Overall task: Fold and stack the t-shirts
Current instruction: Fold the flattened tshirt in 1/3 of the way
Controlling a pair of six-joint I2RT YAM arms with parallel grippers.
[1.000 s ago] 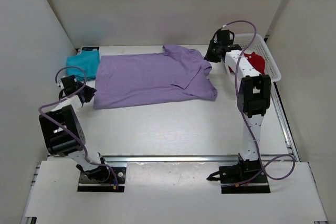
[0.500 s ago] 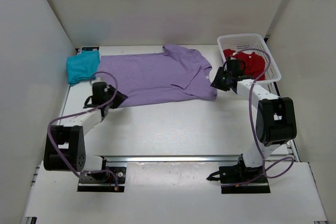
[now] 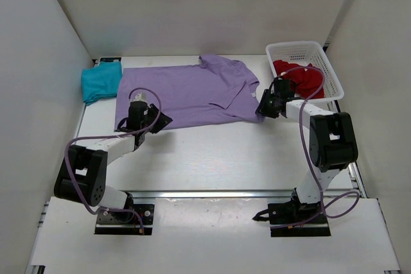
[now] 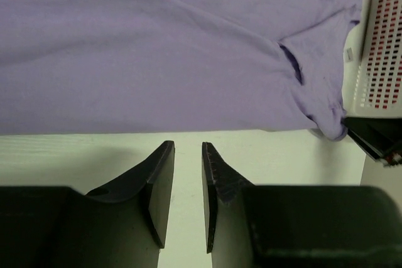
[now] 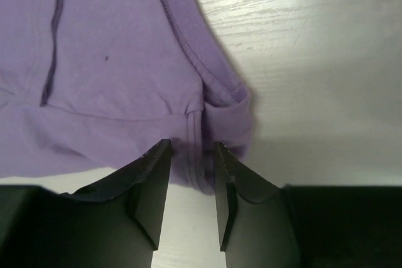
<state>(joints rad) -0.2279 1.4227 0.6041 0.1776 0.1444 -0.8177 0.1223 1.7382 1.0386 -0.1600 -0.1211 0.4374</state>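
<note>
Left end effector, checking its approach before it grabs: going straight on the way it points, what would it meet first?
Likely the near hem of the lavender t-shirt, flat just beyond the left end effector, across a strip of bare table. Its height above the table is unclear.

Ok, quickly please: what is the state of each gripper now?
Left gripper: slightly open, empty, just short of the purple shirt.
Right gripper: open over the purple shirt's edge, not closed on it.
</note>
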